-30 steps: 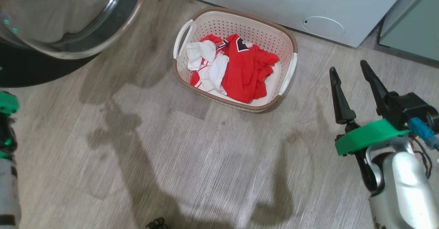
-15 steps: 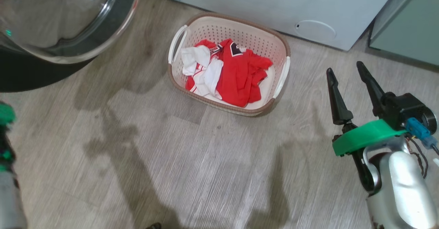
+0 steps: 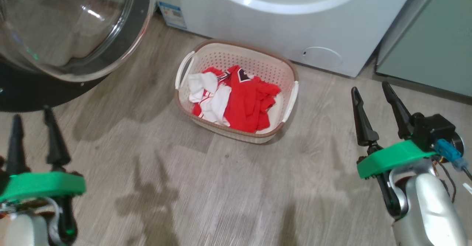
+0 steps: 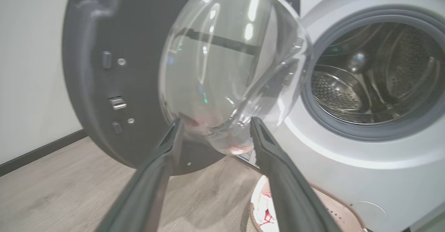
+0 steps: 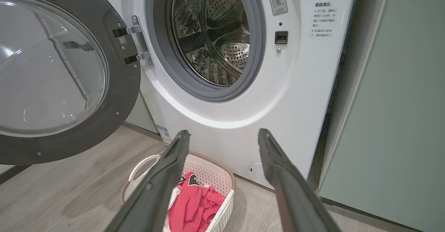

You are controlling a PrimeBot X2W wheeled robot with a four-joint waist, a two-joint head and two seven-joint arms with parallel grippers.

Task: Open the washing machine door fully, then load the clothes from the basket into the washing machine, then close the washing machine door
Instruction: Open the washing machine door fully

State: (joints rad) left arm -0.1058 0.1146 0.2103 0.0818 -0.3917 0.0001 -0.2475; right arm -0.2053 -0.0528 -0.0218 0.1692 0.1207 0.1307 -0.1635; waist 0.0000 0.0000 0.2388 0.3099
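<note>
The washing machine door (image 3: 70,32) fills the upper left of the head view. It is swung wide away from the washing machine (image 3: 280,24), whose white front runs across the top centre. In the right wrist view the door hangs on its hinge (image 5: 137,40) at the left of the frame. The grey-rimmed drum mouth (image 5: 208,37) stands uncovered in the upper centre.

The basket (image 3: 258,63) stands on the wood-look floor (image 3: 221,194) in the centre of the head view, just in front of the machine's lower panel. It sits left of and below the round service flap (image 3: 322,57). The clothes (image 3: 247,106) lie crumpled inside it, with the white part to the left and the red part to the right.

The left claw (image 3: 31,113) is at the lower left of the head view, pointing up the frame. Its two fingers are spread apart and grip nothing. In the left wrist view the door's glass bowl shows beyond their tips.

The right claw (image 3: 370,87) is at the lower right of the head view, also spread wide and empty. It is to the right of the basket and apart from it. A pale green cabinet (image 3: 427,43) fills the upper right corner, just beside the machine.
</note>
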